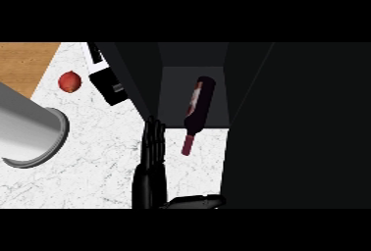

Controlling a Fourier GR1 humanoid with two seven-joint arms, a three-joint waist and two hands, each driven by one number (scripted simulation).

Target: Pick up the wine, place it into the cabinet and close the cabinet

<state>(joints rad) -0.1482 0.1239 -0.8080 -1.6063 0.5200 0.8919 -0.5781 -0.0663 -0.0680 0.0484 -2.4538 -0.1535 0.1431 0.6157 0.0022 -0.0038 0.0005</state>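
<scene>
Where open at twelve o'clock, shows the wine (197, 100) on its side inside the cabinet (174, 83). Dark red glass, pale label marked with red, red-capped neck pointing toward six o'clock and jutting past the shelf edge over the marble counter (87, 171). At nine o'clock of that neck, just beside it but apart, left hand (153, 142) with fingers straight and together, holding nothing. Right hand: cannot tell.
</scene>
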